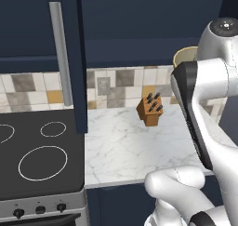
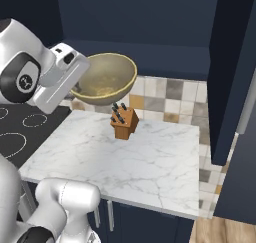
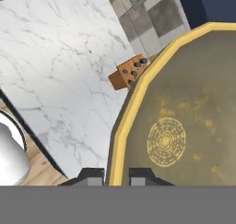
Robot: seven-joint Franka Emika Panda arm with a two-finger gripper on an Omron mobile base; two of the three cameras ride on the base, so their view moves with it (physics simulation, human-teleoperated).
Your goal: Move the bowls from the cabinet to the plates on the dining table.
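Left to right across the right base view: black cooktop (image 2: 25,129) at far left, then the white arm carrying one bowl (image 2: 106,79) in the air above the small marble counter (image 2: 125,162). The wooden knife block (image 2: 123,122) stands below the bowl, well clear of it. The open navy cabinet door (image 2: 232,72) hangs at right.

Progress, judged: one bowl is out of the cabinet and in transit. No plates or dining table in sight, so delivery remains. The second bowl's whereabouts cannot be told from here.

Gripper (image 3: 117,176): in the hand view the two finger tips sit either side of the bowl's pale rim, clamped on it, one inside the wall, one outside. Bowl tilted, hanging from that rim pinch.
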